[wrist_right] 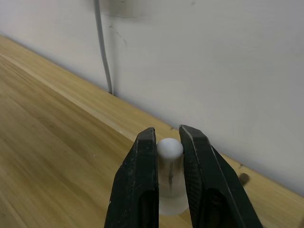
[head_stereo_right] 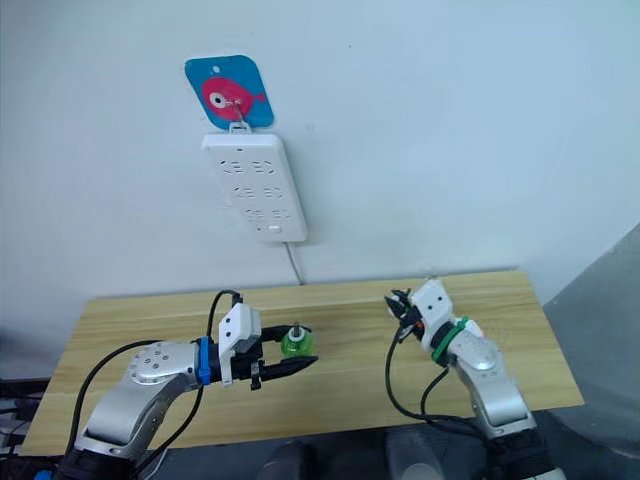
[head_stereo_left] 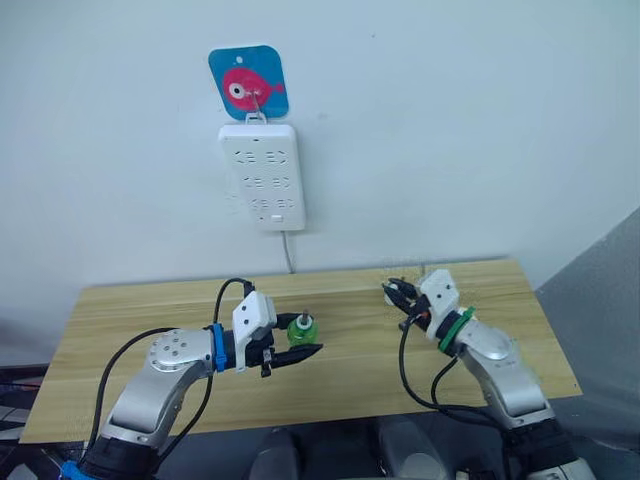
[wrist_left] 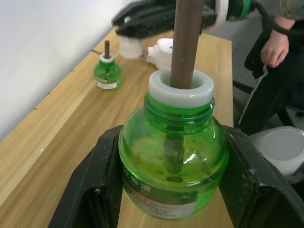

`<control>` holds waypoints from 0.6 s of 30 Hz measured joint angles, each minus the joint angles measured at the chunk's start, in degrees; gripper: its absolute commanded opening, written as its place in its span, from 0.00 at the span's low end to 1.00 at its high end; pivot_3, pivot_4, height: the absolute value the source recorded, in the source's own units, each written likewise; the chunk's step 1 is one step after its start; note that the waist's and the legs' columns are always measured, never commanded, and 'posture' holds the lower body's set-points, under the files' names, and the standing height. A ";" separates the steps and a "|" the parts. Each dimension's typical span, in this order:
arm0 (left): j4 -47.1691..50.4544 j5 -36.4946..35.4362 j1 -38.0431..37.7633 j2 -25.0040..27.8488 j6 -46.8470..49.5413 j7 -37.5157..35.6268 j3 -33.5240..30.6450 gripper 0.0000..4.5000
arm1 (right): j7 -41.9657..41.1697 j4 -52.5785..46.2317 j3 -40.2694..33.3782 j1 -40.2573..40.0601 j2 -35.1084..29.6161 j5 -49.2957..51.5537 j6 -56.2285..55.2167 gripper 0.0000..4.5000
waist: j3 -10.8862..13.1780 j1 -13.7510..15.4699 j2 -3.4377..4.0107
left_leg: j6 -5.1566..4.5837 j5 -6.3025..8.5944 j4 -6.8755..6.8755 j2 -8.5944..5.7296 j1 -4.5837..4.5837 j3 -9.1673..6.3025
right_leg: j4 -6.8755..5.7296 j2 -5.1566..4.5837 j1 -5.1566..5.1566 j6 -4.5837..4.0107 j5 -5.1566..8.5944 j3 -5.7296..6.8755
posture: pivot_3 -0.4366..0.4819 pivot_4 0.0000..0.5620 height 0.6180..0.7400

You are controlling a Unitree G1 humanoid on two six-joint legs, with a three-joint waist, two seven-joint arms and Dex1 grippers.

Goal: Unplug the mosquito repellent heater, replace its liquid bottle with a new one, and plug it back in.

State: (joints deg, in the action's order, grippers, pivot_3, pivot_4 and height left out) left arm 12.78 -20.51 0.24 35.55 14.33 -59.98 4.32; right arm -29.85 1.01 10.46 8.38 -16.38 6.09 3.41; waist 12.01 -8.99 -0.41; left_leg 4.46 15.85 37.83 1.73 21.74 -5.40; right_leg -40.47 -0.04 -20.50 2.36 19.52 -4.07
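We see the left gripper (head_stereo_left: pixel 300 354) clamping a green bottle (head_stereo_left: pixel 301 331) mid-desk; the right gripper (wrist_right: pixel 167 156) grips the bottle's cap near the desk's back edge. We'd align wick with socket, keeping the bottle upright.

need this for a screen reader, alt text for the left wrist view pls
The left gripper clasps a green liquid bottle with a brown wick, above a wooden table. Farther along the table stand a second green bottle and a white heater by the right gripper; a person's hand shows at the table's edge.

Even, bright indoor light, soft shadows; near fingers (wrist_right: pixel 137 190) slightly blurred.
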 measured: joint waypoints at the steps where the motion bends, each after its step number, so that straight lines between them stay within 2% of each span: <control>1: 0.16 -0.01 -0.41 0.25 0.14 0.33 -0.33 0.51 | 0.12 1.82 0.08 1.15 0.77 -0.47 -0.95 0.08 | 0.12 0.15 -0.02 | 0.00 0.00 0.01 0.00 0.00 0.00 | -0.02 0.00 0.00 0.00 0.00 0.01 | 0.36 0.36 1.00; 8: 0.19 0.08 -3.57 1.58 0.16 0.73 -2.57 0.51 | 2.70 15.19 0.48 7.47 6.16 -3.21 -6.67 0.08 | 0.42 1.58 -0.13 | 0.01 0.00 -0.01 0.00 0.09 -0.03 | 0.00 -0.04 -0.09 -0.01 0.00 0.07 | 0.37 0.35 1.00; 18: 0.42 0.15 -4.35 2.63 0.18 0.67 -2.63 0.51 | 9.06 34.06 0.32 13.00 10.41 -7.22 -12.48 0.08 | 0.49 1.61 -0.10 | 0.02 0.00 -0.01 0.00 0.09 0.03 | -0.05 -0.07 -0.12 -0.01 0.00 0.05 | 0.38 0.35 1.00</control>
State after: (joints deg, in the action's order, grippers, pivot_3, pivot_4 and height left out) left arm 13.21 -20.36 -4.11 38.19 14.51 -59.32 1.69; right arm -20.78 35.07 10.78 21.38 -5.97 -1.13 -9.07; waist 12.51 -7.38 -0.51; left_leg 4.48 15.85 37.81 1.73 21.83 -5.37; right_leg -40.52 -0.11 -20.63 2.35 19.52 -4.02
